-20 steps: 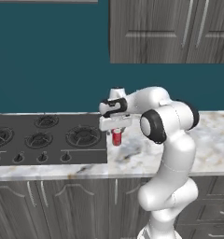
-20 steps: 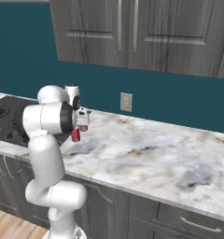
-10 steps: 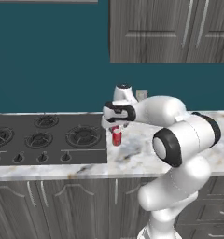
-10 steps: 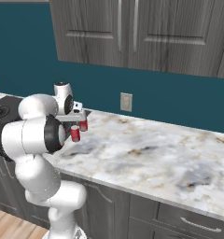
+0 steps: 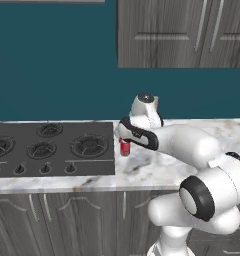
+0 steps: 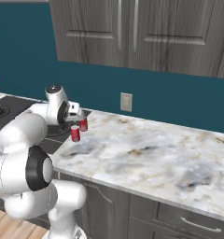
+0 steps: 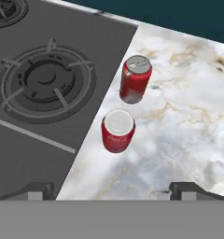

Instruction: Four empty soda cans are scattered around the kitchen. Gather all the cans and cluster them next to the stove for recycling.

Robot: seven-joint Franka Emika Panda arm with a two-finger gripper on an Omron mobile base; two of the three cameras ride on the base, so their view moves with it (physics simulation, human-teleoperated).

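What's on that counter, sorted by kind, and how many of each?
Red cans: 2, and
Stove: 1
Wall outlet: 1
Total: 4

Even flat rendered light, soft faint shadows, sharp throughout

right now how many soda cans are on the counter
2. One can stands on the marble right beside the stove edge; the other can stands just behind it, apart. More may sit out of view.
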